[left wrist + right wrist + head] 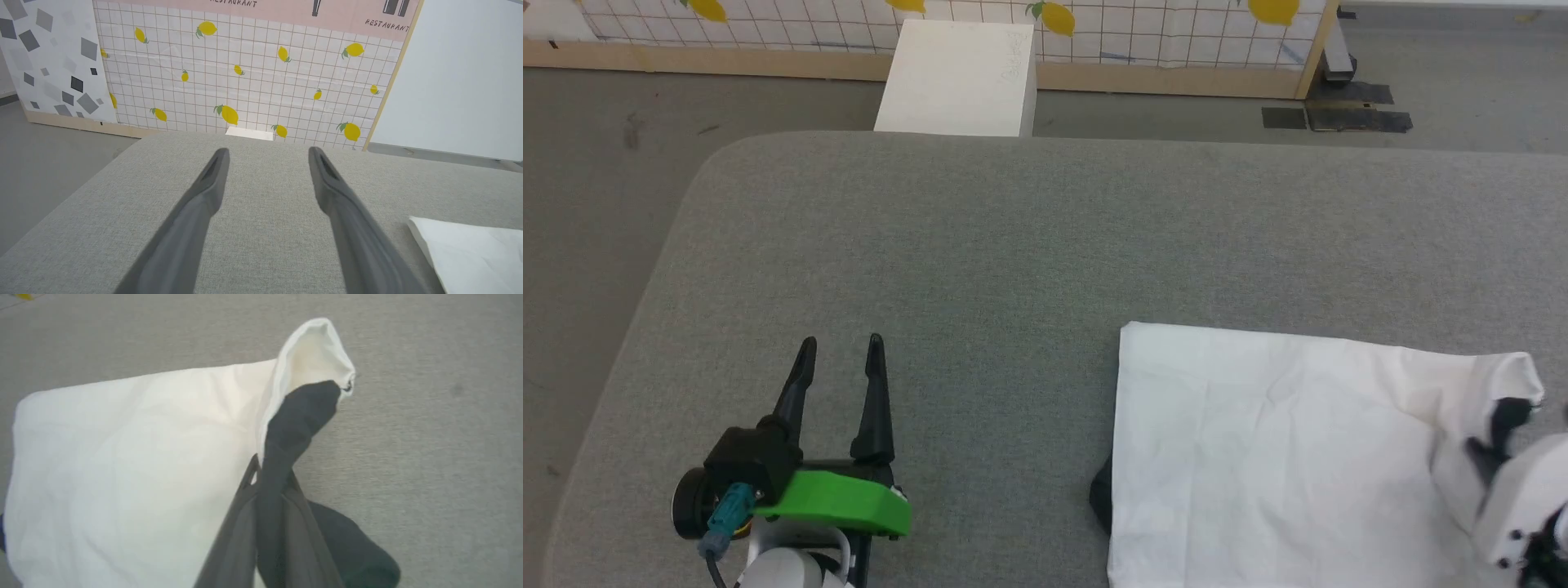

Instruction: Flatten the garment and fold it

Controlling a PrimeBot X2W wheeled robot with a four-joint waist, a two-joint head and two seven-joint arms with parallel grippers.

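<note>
We are pinching with our right gripper (271,473), its two dark fingers pressed together on a fold of the garment (1258,441). Black cloth is running up between the fingers in the middle of the right wrist view, and a white corner is standing lifted and curled just above it. The rest of the garment is lying flat and white-side up at the lower right of the head view, on the grey counter (1013,245), with a bit of black cloth poking out at its lower left edge. Our left gripper (842,341) is hovering at the lower left with its fingers spread wide, holding nothing and well apart from the garment, with bare counter between them. A white box (960,77) is standing on the floor past the counter's far edge at the top, before a lemon-print panel (245,81).
</note>
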